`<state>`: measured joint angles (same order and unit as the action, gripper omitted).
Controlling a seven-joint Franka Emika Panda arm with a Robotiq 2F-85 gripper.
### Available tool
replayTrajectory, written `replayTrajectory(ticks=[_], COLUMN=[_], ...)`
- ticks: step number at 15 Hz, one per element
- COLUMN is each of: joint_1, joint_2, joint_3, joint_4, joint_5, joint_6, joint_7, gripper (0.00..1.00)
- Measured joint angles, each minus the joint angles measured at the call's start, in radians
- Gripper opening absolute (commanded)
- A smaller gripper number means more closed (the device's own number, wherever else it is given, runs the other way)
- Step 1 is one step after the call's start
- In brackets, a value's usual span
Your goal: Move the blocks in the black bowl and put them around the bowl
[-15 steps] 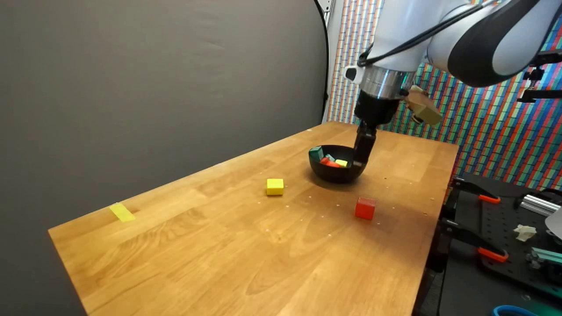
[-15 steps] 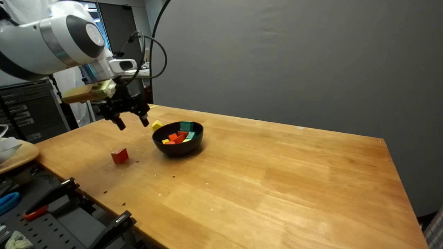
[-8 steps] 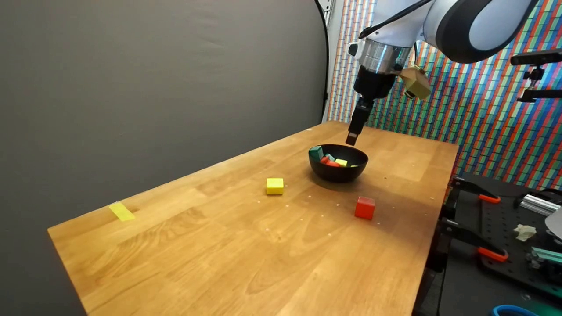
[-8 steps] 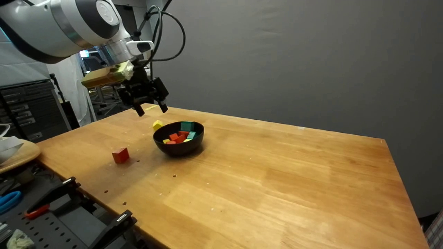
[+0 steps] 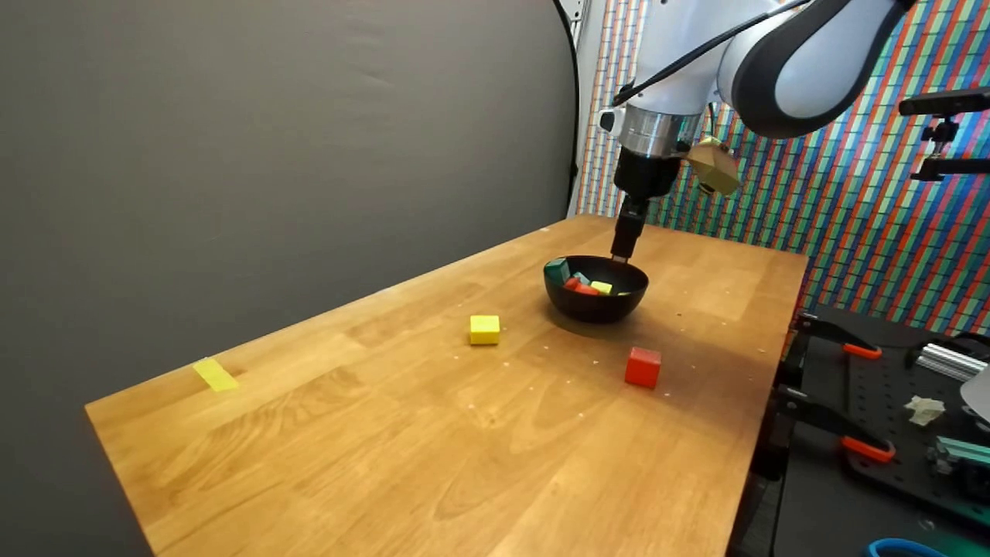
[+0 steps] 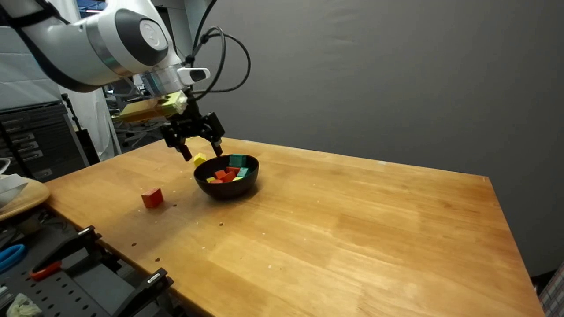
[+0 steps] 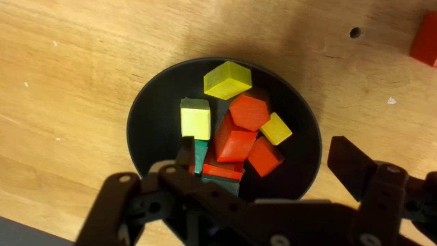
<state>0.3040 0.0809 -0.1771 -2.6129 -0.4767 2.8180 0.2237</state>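
In both exterior views we see a broad grey screen [image 5: 309, 155] rising behind the desk [image 5: 348, 464], which is honey-brown wood. In an exterior view a striped backdrop [image 5: 835, 209] in red, blue, green and white stands beyond the desk; in an exterior view we make out a dark chest of drawers [image 6: 39, 145] past the wood. The white arm [image 6: 97, 57], with dark grey patches, reaches in from above and bends so that its end points down. Black clamps [image 6: 145, 290] sit along one side of the desk. From the arm's end hangs the black claw [image 6: 202, 155], tilted a little off upright and released, its two fingers [image 7: 351, 167] spread wide. It hovers at the edge of the black bowl [image 6: 227, 189]: in the wrist view we see one finger in front of the bowl and the other in front of the wood outside its rim. Whether a fingertip touches the rim we cannot tell. The bowl stands upright on the desk, with a jumble of red, yellow and green blocks [image 7: 237, 147] inside. A strip of yellow tape [image 5: 216, 374] lies flat near a corner. On the desk near the bowl sit a red block [image 5: 643, 367] and a yellow block [image 5: 484, 329], well apart from each other. White specks [image 7: 391, 100] and small dark holes [image 7: 355, 32] dot the wood.
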Motion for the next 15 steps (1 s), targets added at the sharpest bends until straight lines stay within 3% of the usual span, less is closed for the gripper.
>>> replayTrajectory(ticks=[5, 6, 11, 14, 15], joint_1=[-0.151, -0.173, -0.243, -0.247, -0.247], joint_2=[0.126, 0.146, 0.218, 0.242, 0.249], joint_3=[0.096, 0.112, 0.188, 0.198, 0.199], joint_4=[0.140, 0.163, 0.248, 0.276, 0.282], joint_5=[0.125, 0.155, 0.255, 0.256, 0.256], joint_6=[-0.009, -0.013, -0.070, -0.110, -0.121], joint_7=[-0.214, -0.253, -0.398, -0.417, -0.418], gripper=[0.89, 0.81, 0.83, 0.97, 0.97])
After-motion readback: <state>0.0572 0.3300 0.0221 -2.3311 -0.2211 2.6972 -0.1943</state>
